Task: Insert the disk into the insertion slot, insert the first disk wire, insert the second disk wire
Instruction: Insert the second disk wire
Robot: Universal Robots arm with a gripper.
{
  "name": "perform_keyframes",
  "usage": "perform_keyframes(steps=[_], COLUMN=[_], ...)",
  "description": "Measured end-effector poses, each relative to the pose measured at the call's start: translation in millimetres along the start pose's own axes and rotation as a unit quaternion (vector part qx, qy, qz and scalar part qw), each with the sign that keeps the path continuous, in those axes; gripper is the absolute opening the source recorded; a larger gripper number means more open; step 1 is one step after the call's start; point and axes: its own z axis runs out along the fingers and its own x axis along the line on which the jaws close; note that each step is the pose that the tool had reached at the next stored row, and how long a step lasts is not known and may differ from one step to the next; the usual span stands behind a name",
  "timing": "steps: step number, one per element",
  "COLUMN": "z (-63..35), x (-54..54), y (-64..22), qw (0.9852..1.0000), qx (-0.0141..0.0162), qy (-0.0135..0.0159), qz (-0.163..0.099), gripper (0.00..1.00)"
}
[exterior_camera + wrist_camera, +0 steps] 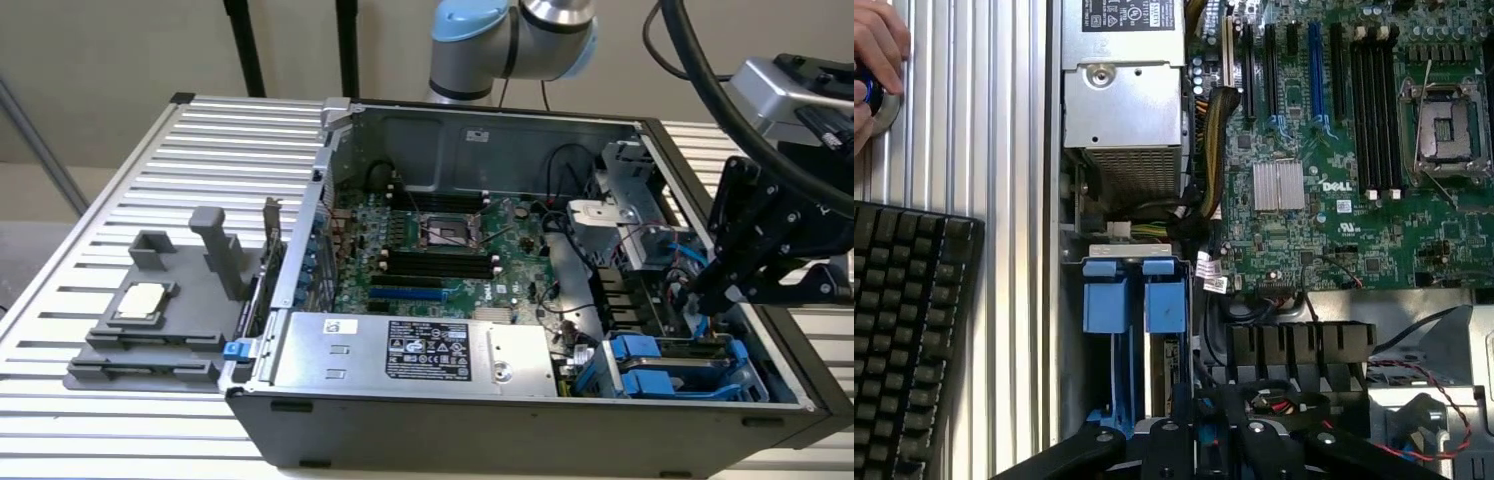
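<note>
Your disk (667,365) stood seated in the insertion slot (723,350), at the exterior view's lower right. The hand (701,300) hung just above; it was part open, but I could not tell any hold. Risk: the crowded blue wires (683,262) alongside could snag it.

The disk (694,347), clipped in its bright blue carrier (641,352), is standing on edge inside the dark grey slot (1074,340), just beneath the end effector (703,300). The slot's two blue latch tabs (1134,292) are sitting side by side at its mouth.
</note>
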Motion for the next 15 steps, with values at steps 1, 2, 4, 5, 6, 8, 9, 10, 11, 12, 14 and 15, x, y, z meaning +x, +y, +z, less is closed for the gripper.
perform_keyframes(steps=[1,2,4,5,6,8,9,10,11,12,14,15], z=[0.2,0.4,0.9,1.3,1.6,2.5,3.0,3.5,4.2,5.0,6.4,6.9], x=[-1.6,-3.9,-6.5,-6.6,-6.7,-6.7,-6.7,-6.8,-6.8,-6.8,-6.9,-6.9], y=[0.0,0.2,0.2,0.0,-0.3,-0.6,-0.7,-1.0,-1.2,-1.3,-1.5,-1.6], qw=[1.0,1.0,1.0,1.0,1.0,1.0,1.0,1.0,0.9999,0.9999,0.9999,0.9999], qx=[0.0,0.0001,0.0002,0.0002,0.0003,0.0004,0.0005,0.0005,0.0005,0.0005,0.0005,0.0005], qy=[0.0008,0.0015,0.0031,0.0039,0.0049,0.0075,0.0088,0.0097,0.0102,0.0104,0.0106,0.0108], qz=[0.0,0.0,0.0,0.0,0.0,0.001,0.001,0.001,0.001,0.001,0.001,0.001], gripper=[0.25,0.25,0.25,0.25,0.25,0.25,0.25,0.25,0.25,0.25,0.25,0.25])
